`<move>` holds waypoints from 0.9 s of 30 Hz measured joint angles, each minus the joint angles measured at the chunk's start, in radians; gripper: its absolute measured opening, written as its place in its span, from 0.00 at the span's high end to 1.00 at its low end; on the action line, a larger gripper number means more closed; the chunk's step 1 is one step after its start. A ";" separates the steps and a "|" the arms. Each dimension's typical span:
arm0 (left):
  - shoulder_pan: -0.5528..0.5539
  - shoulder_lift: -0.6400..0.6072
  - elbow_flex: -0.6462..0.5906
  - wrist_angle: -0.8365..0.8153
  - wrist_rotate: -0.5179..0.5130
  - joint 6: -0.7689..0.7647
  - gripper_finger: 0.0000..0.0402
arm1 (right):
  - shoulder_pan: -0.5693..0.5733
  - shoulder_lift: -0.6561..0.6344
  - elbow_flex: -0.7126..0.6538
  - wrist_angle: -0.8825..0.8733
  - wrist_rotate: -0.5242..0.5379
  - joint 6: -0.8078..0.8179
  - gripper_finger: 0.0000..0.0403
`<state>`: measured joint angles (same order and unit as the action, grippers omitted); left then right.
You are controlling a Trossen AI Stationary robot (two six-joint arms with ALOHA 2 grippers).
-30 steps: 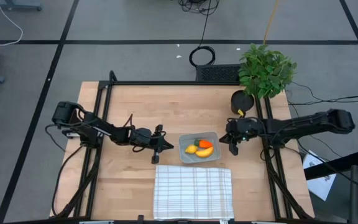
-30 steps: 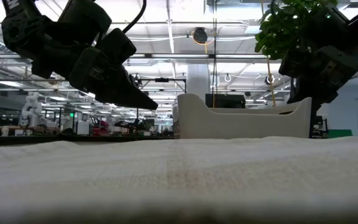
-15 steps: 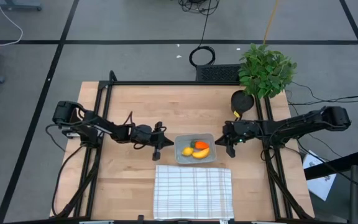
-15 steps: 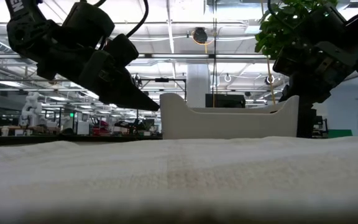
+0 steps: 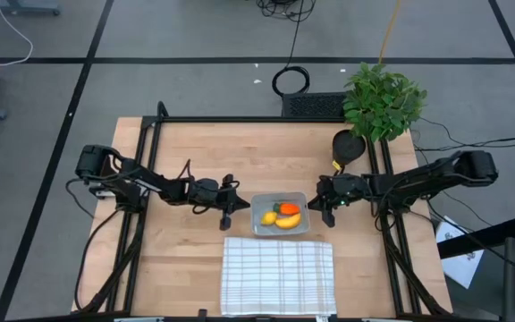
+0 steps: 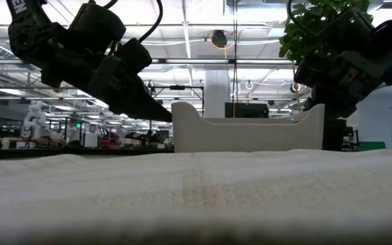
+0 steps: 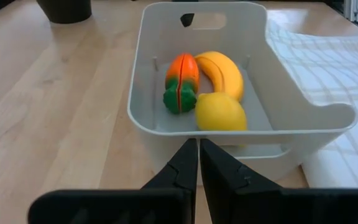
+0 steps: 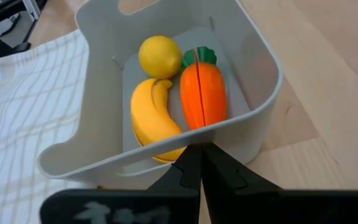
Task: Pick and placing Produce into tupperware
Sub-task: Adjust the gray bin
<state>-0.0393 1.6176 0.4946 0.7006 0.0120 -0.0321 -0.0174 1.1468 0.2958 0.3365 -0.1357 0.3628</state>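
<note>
Floor (image 5: 195,85): grey, crossed by dark lines.
Ceiling lights (image 6: 182,30): long strips seen overhead (an open hall behind).

Both arms reach inward, left end effector (image 5: 230,208) and right end effector (image 5: 326,204) closed, facing each other.

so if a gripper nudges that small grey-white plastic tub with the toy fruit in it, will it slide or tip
The small grey-white plastic tub would likely slide: its base looks broad and flat on smooth wood. Tipping seems unlikely, since the yellow toy banana, the yellow toy lemon and the orange toy carrot lie low inside. It probably feels light, given thin walls and small contents.
</note>
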 joint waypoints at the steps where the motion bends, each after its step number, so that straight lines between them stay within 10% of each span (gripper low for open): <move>1: 0.001 0.000 0.000 0.001 -0.004 0.000 0.94 | 0.000 0.003 0.000 0.001 0.000 0.003 1.00; 27: 0.001 0.000 0.064 -0.107 -0.014 -0.004 0.94 | 0.028 0.013 -0.002 0.034 0.010 -0.009 1.00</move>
<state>-0.0380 1.6176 0.5591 0.5934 -0.0020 -0.0358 0.0103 1.1603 0.2943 0.3702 -0.1261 0.3543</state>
